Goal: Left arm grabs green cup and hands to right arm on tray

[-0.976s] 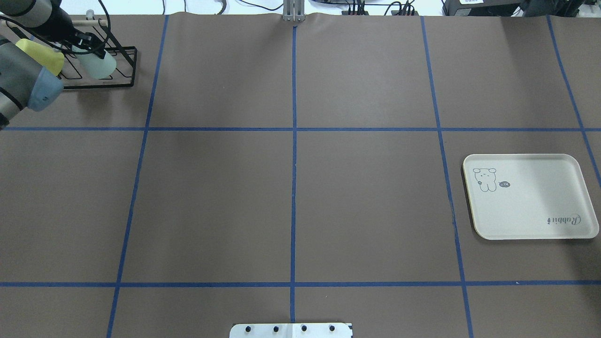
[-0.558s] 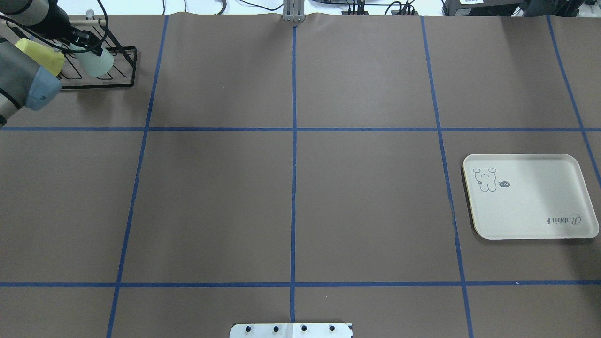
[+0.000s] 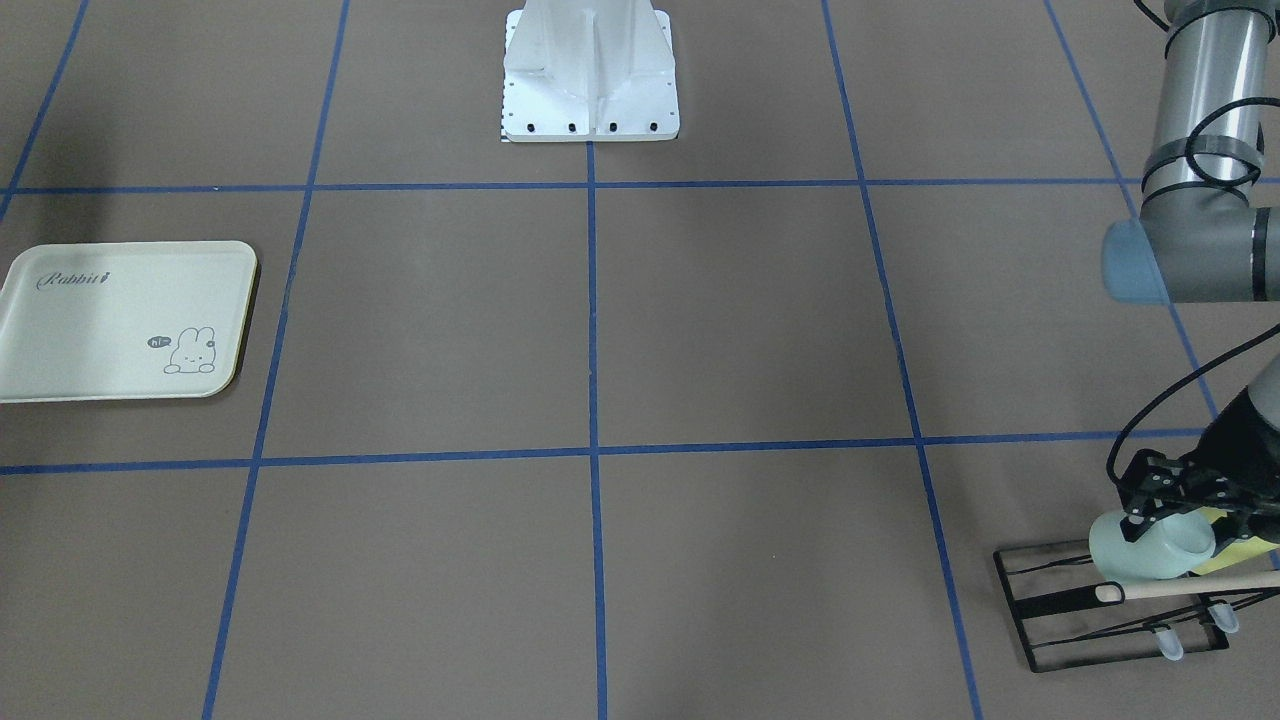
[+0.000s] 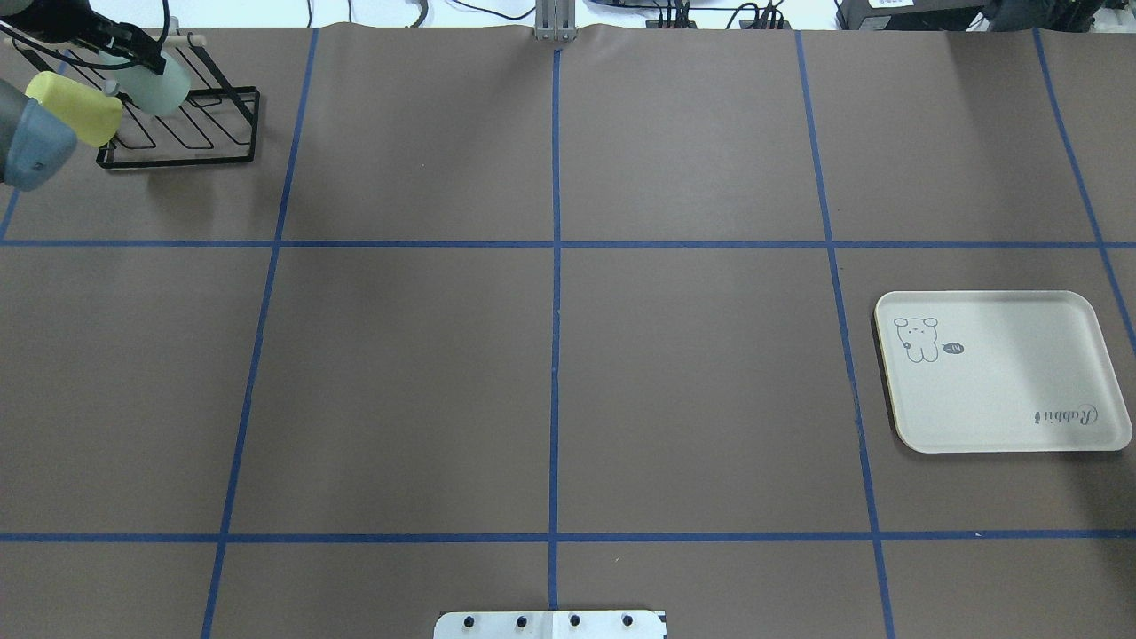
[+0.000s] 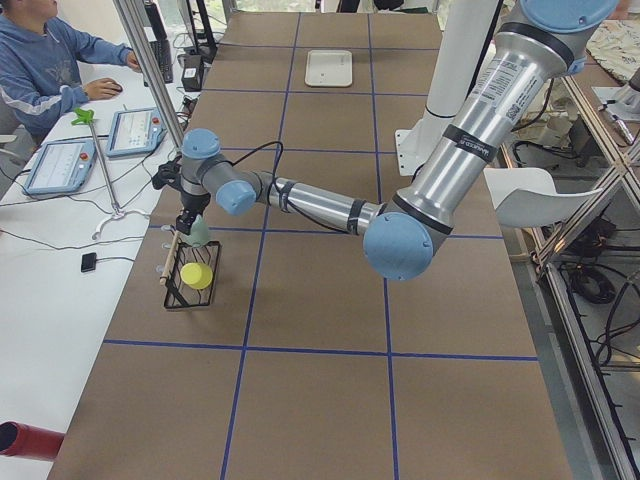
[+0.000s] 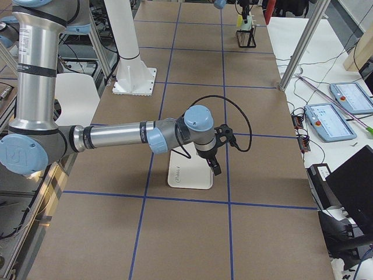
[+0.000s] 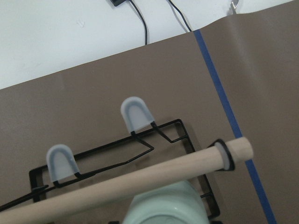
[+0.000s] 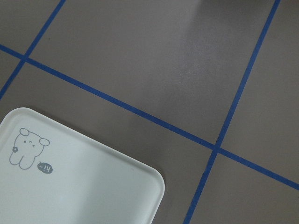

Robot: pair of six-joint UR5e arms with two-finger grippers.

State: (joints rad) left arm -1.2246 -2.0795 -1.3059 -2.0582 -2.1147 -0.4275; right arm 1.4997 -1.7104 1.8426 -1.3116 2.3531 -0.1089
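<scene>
Clamping the cup (image 3: 1150, 548) by its wall above the far-left rack (image 3: 1060, 605), the left gripper (image 3: 1165, 518) is holding light, stiff, slick plastic; I cannot tell how the right gripper (image 6: 214, 164) jaws stand.

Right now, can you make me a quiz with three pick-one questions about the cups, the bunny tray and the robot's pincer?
1. Where is the cream rectangular plastic tray?
A) held up in the air
B) flat on the brown table
C) upside down on a cup

2. How many plastic cups are there?
A) one
B) four
C) two

3. What is happening to the pale mint-green plastic cup?
A) the left pincer grips it
B) it lies on the tray
C) it stands alone in the table's middle

Answers:
1 B, the tray lies flat on the table, far from the black wire rack.
2 C, only the mint-green cup and a yellow-green plastic cup show.
3 A, the pincer is clamped on it at the rack.
</scene>
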